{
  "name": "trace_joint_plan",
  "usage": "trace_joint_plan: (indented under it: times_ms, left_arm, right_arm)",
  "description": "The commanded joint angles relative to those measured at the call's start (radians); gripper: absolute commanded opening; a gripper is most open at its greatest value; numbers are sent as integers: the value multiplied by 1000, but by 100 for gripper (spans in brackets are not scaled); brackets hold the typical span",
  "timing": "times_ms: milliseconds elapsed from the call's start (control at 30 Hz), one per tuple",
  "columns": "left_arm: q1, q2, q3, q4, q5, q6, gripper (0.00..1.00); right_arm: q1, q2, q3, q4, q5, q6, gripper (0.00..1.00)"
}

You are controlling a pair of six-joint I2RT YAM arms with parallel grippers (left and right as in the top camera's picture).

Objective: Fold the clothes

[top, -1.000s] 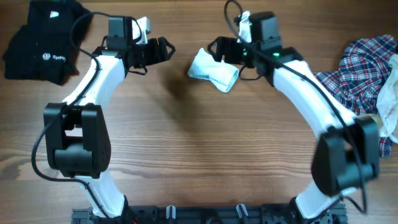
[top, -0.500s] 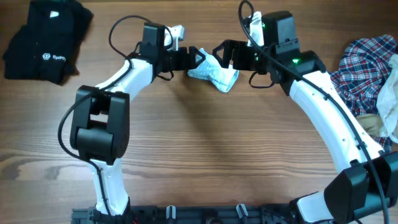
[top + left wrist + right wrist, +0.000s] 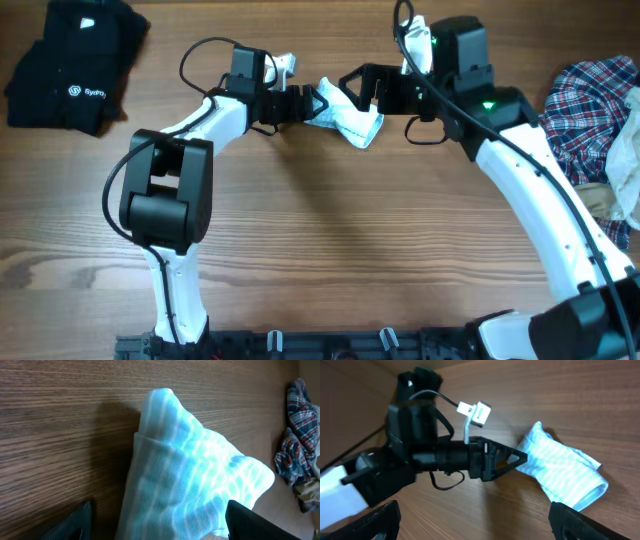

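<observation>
A small pale-blue striped garment (image 3: 347,113) lies crumpled on the wooden table at the back centre. My left gripper (image 3: 307,101) is open at its left end. In the left wrist view the cloth (image 3: 195,475) fills the space between the two dark fingertips (image 3: 75,521), which stand wide on either side of it. From the right, my right gripper (image 3: 352,87) faces the garment's upper edge and is open. In the right wrist view the garment (image 3: 565,472) lies ahead to the right, the left gripper (image 3: 502,457) points at it, and only bare wood lies between my right gripper's (image 3: 477,521) fingers.
Black logo garments (image 3: 68,62) are stacked at the back left corner. A red-blue-white plaid shirt (image 3: 590,100) is heaped at the right edge, with a pale beige piece (image 3: 626,150) on it.
My left arm has swung right from near the black garments until its open fingers straddle the blue garment's left end. The right gripper stays by the garment's right side, drawn back slightly.
</observation>
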Motion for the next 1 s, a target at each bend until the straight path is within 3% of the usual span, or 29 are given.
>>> trace_joint_plan:
  times_ms: [0, 333, 500, 700, 967]
  left_arm:
    - [0, 30, -3, -9, 39, 24, 84]
    - [-55, 31, -3, -6, 38, 43, 83]
    - [-55, 31, -3, -7, 46, 47, 64]
    - [-45, 31, -3, -23, 45, 47, 4]
    - [100, 29, -3, -109, 44, -8, 4]
  right_arm:
    - [-2, -39, 0, 6, 0, -17, 96]
    - [-2, -39, 0, 5, -1, -17, 96]
    - [-2, -39, 0, 6, -1, -16, 96]
    - [-2, -39, 0, 6, -1, -9, 95]
    - [-2, -39, 0, 22, 0, -9, 95]
